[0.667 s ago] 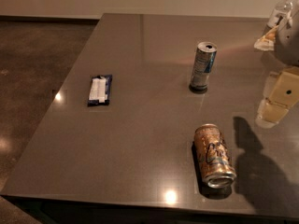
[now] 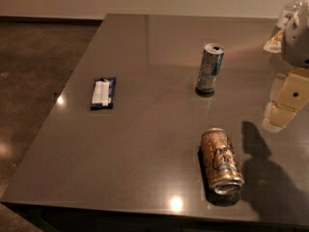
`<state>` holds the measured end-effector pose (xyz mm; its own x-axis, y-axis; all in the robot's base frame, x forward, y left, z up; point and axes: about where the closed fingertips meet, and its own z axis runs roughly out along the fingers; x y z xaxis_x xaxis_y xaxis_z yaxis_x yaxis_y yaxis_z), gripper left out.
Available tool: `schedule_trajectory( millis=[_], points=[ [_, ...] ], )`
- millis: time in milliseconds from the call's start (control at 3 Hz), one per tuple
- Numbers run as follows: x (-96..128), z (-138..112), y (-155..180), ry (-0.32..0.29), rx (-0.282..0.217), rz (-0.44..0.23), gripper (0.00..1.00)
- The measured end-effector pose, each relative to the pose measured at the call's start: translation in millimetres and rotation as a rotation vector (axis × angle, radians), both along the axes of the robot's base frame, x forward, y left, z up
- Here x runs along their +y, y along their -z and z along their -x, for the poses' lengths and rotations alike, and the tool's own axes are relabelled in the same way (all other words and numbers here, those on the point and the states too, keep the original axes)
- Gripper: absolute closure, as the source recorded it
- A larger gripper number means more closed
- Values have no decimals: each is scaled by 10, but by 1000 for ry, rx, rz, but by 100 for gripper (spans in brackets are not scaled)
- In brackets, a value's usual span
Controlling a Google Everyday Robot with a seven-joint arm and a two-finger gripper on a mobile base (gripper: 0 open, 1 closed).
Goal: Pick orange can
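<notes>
The orange can (image 2: 220,160) lies on its side on the grey table (image 2: 145,129), near the front right, its silver open end toward the front edge. It has an orange-gold mottled body with dark cursive lettering. My gripper (image 2: 285,103) hangs at the right edge of the camera view, above the table, to the right of and behind the can, apart from it. Its cream-coloured fingers (image 2: 289,93) point down. Its shadow falls on the table just right of the can.
A slim silver-blue can (image 2: 209,68) stands upright behind the orange can. A dark blue and white snack packet (image 2: 103,93) lies flat at the left. The table's left edge drops to a brown floor (image 2: 34,81). A pale object (image 2: 276,41) sits at the far right.
The gripper sits in about the same place in view. The cans and the packet have not moved.
</notes>
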<state>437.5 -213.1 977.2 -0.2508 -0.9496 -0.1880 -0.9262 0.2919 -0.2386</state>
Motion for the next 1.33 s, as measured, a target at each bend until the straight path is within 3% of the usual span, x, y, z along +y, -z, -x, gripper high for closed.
schedule_trajectory(
  millis=[333,1333],
  points=[
    [123,68,37,80,40,28,0],
    [421,467,324,454,126,-44,0]
  ],
)
